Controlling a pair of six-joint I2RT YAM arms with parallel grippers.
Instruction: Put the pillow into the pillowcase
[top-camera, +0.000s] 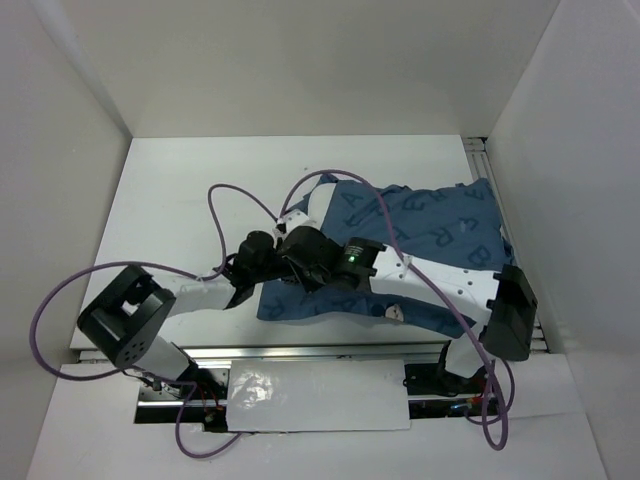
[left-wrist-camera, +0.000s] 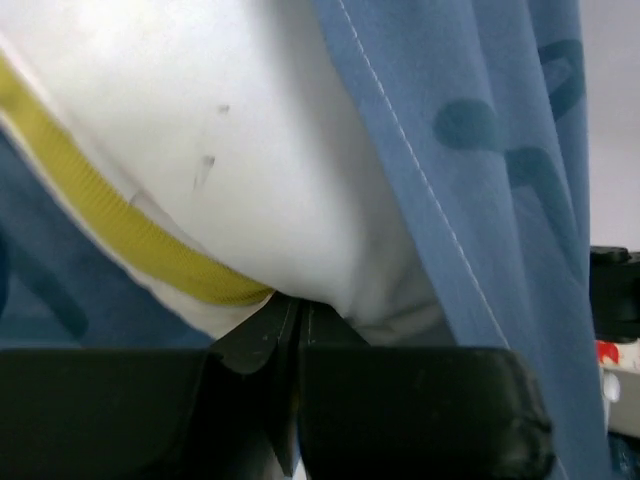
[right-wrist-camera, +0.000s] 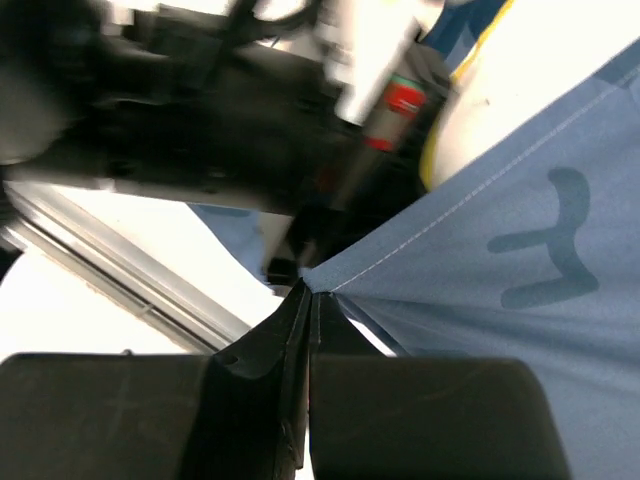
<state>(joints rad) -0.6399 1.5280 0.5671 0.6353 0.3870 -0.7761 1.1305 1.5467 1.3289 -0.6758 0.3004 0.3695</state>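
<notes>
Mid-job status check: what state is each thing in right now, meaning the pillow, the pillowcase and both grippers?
pillow: partly covered by the case, one white end with yellow trim exposed.
pillowcase: draped over the pillow, stitched hem pinched at one point.
left gripper: shut on the pillow beside the trim.
right gripper: shut on the pillowcase hem.

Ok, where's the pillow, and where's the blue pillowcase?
pillow (left-wrist-camera: 300, 150): left wrist view, on its plump white middle.
pillowcase (top-camera: 450, 215): top view, on the middle of the blue printed cloth.
</notes>
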